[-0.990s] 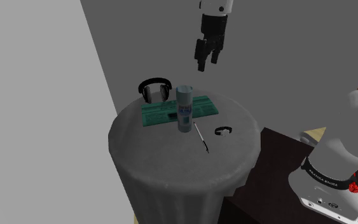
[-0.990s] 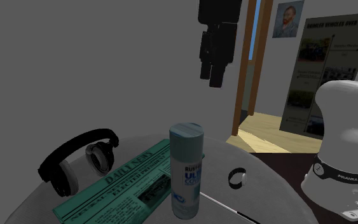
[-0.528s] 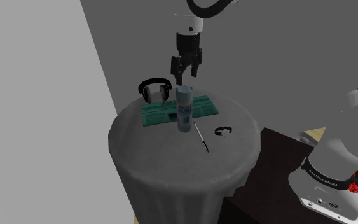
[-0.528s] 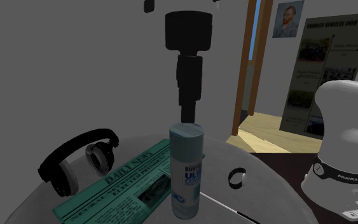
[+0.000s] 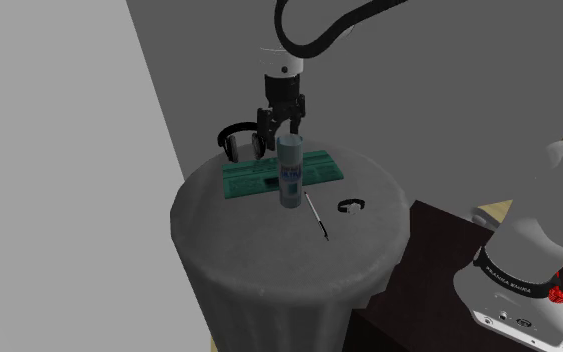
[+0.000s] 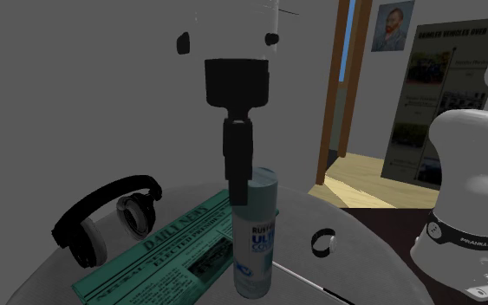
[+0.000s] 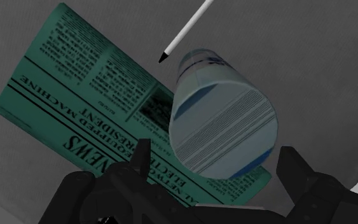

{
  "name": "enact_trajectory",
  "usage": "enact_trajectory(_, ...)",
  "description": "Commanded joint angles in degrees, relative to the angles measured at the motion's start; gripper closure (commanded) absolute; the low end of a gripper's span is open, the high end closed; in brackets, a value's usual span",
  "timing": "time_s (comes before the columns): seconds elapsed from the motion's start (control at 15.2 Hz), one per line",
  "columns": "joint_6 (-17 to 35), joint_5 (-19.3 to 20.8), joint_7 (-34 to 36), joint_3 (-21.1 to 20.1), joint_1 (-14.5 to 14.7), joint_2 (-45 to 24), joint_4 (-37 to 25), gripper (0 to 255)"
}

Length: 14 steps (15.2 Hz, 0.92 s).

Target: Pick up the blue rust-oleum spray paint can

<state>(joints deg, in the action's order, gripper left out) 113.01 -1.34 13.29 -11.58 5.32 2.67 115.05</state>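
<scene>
Matt grey-blue spray can (image 7: 225,127) — smooth, printed green newspaper (image 7: 88,108), cloth-draped table (image 5: 369,250)

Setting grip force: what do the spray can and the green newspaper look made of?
The spray can: smooth matte grey-blue cylinder with a printed blue label; probably metal, though no glint confirms it. The newspaper: thin folded paper, matte green, going by its black print columns and headline.

My spray can (image 6: 255,243): label reads "ULT", rest unclear. Green newspaper (image 6: 159,251): masthead "DAILY NEWS"; wrist cam adds "PRESIDENT". My arm base (image 6: 465,235): "FRANKA EMIKA". Wall poster (image 6: 454,69): heading ends "OVER TIME".
</scene>
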Motion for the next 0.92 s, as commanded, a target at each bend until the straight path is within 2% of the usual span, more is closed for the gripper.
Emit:
enact_trajectory(0.0,1.86,0.11,0.16,-0.08,0.06,-0.58,1.27,0)
enact_trajectory(0.13,1.86,0.11,0.16,-0.08,0.06,-0.57,1.27,0)
enact_trajectory(0.2,1.81,0.12,0.20,-0.10,0.08,-0.65,1.15,255)
enact_trajectory(0.86,1.11,0.07,0.14,-0.07,0.05,-0.38,0.71,255)
